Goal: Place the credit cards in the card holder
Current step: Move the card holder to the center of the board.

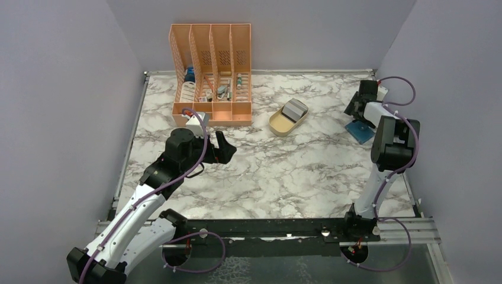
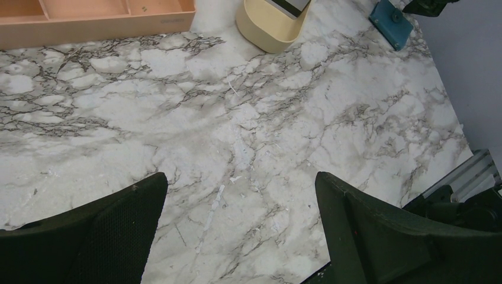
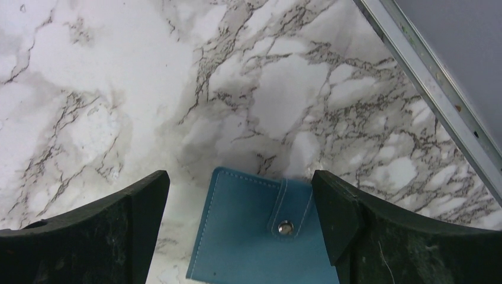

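Observation:
The credit cards (image 1: 294,109) lie stacked in a beige oval tray (image 1: 278,124) at mid-table; the top one is grey. The left wrist view catches a corner of them (image 2: 290,5) at its top edge. The card holder (image 3: 248,236), teal-blue and folded shut with its stud (image 3: 286,227) snapped, lies flat near the right wall (image 1: 359,132). My right gripper (image 3: 240,180) hangs open just above it, with a finger on each side and the right fingertip (image 3: 331,207) close over its edge. My left gripper (image 2: 240,189) is open and empty over bare marble left of centre (image 1: 223,148).
An orange slotted file rack (image 1: 211,74) with small items stands at the back left. A metal rail (image 3: 432,77) and the grey wall run close beside the card holder on the right. The tray (image 2: 269,26) and card holder (image 2: 391,21) lie to the right of my left gripper.

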Motion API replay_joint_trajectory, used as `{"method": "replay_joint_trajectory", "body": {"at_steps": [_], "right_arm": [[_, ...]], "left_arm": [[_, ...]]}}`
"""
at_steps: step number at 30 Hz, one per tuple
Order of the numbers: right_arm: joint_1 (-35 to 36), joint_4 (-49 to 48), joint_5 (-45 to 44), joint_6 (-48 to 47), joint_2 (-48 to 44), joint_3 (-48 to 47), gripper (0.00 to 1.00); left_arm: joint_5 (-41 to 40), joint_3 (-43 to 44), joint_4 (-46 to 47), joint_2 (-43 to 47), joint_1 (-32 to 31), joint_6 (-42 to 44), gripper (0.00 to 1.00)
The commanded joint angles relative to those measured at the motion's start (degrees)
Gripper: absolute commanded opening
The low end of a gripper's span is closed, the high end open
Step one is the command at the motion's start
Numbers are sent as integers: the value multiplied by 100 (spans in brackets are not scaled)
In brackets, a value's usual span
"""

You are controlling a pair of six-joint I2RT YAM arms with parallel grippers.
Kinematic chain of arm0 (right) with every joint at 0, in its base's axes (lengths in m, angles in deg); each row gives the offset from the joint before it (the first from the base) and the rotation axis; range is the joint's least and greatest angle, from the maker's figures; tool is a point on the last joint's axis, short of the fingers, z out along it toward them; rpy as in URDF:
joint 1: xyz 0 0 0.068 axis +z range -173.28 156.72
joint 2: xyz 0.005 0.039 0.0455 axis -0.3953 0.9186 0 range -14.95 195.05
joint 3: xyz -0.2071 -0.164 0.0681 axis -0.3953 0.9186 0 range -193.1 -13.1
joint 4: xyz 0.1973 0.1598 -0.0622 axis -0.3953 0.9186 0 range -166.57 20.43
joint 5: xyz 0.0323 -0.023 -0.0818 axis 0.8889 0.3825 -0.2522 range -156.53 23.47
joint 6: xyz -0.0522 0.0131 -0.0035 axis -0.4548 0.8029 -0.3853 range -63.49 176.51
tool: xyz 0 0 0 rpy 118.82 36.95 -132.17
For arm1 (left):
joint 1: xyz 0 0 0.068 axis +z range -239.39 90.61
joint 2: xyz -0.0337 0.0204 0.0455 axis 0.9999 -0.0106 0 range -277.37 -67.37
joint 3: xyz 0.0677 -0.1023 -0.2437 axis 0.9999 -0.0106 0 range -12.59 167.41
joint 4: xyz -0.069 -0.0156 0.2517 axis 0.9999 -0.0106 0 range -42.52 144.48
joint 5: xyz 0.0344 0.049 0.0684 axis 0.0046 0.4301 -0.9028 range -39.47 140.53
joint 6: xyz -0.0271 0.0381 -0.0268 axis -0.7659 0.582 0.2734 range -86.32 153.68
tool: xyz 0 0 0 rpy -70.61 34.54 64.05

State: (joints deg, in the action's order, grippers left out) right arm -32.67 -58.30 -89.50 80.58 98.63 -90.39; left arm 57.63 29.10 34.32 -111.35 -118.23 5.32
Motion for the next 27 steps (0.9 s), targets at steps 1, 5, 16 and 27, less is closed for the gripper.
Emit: {"method": "replay_joint_trajectory", "body": {"at_steps": [1, 5, 16, 27], "right_arm": [[-81, -151, 285, -433, 330, -279, 93], [-85, -1, 485, -526, 445, -295, 93], [-81, 337, 884, 134, -218, 809, 87], [43, 550, 1607, 507, -1100, 1677, 79]], "left_arm": [[-107, -74, 24, 23, 18, 40, 99], [-118, -81, 37, 19, 18, 42, 99], [-119, -91, 30, -33, 18, 105, 99], [213, -126, 120, -117, 18, 131, 99]]}}
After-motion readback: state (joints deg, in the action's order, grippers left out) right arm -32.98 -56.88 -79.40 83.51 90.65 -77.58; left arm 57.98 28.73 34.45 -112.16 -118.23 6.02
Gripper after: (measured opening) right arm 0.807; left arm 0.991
